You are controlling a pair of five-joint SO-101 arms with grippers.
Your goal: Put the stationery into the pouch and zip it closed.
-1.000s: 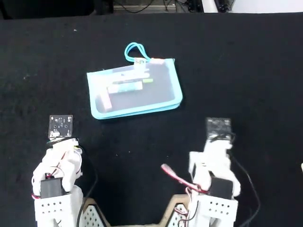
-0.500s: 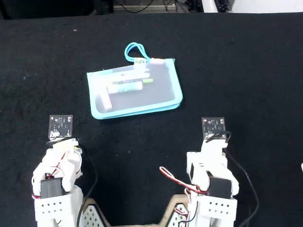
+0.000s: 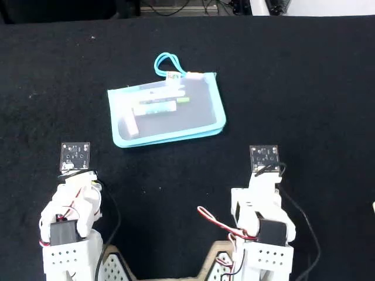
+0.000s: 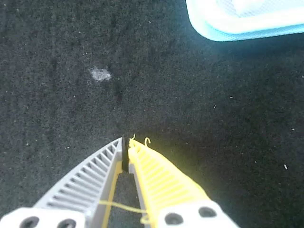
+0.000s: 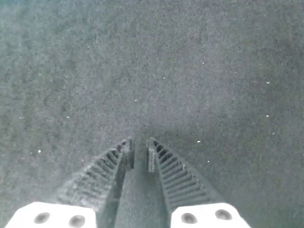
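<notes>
The pouch (image 3: 167, 111) lies flat on the black table (image 3: 304, 88), out past both arms, with its blue loop (image 3: 167, 61) at the far edge. The stationery (image 3: 155, 107) shows through the clear front, so it's inside, but the pieces blur together and I can't name them. I can't tell if the zip is fully shut either.

Both arms sit folded at the near edge, well apart from the pouch. From the high view the left arm (image 3: 73, 199) and right arm (image 3: 262, 199) hide their own fingers.

The left gripper (image 4: 126, 142) has its tips touching and holds nothing. Just a corner of the pouch (image 4: 247, 19) is cut off at the frame edge, and there's a lint speck (image 4: 100, 74) on the cloth. The right gripper (image 5: 140, 147) is all but closed – only a sliver of gap, nothing in it – over bare cloth.
</notes>
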